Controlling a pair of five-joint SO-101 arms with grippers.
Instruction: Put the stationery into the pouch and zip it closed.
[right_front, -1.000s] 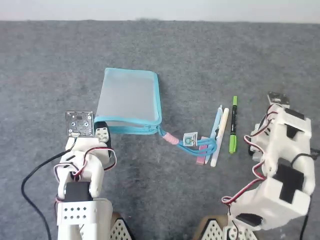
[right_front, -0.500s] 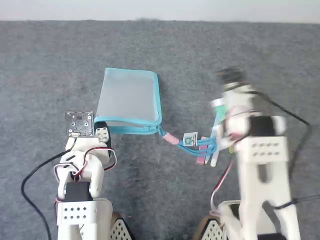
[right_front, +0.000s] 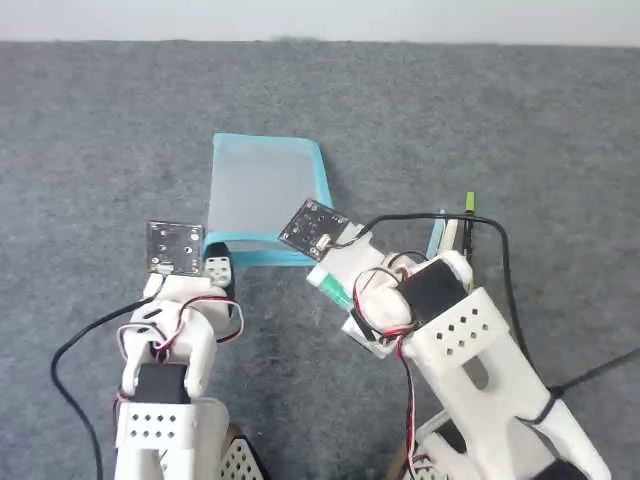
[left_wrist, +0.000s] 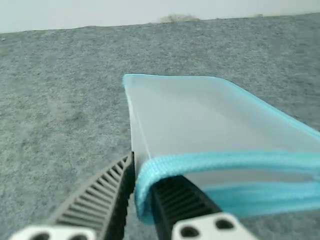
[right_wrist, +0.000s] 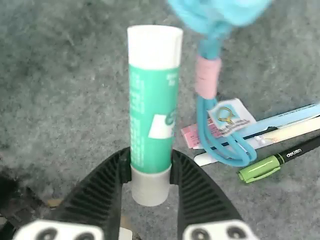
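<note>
A translucent pouch (right_front: 262, 190) with blue trim lies at the table's middle. My left gripper (right_front: 222, 262) is shut on the blue edge at its near left corner (left_wrist: 150, 172). Over the pouch's near right corner, my right gripper (right_front: 340, 290) is shut on a green and white glue stick (right_wrist: 153, 115), gripping it near its cap end. The zipper's pink pull (right_wrist: 207, 75) and blue cord loop (right_wrist: 222, 150) with a small tag lie beside the stick. A green pen (right_wrist: 270, 164), pale blue and white pens (right_wrist: 292, 122) and a pink eraser (right_wrist: 189, 135) rest on the mat to the right.
Grey felt mat (right_front: 100, 130) covers the table, with open room to the left and behind the pouch. The right arm's body (right_front: 470, 350) and its cable hang over the pens (right_front: 440, 232). A pale wall runs along the far edge.
The right arm has swung from the table's right side, past the pens, to the pouch's near right corner, now with the glue stick in its gripper. The pouch has shifted slightly right.
</note>
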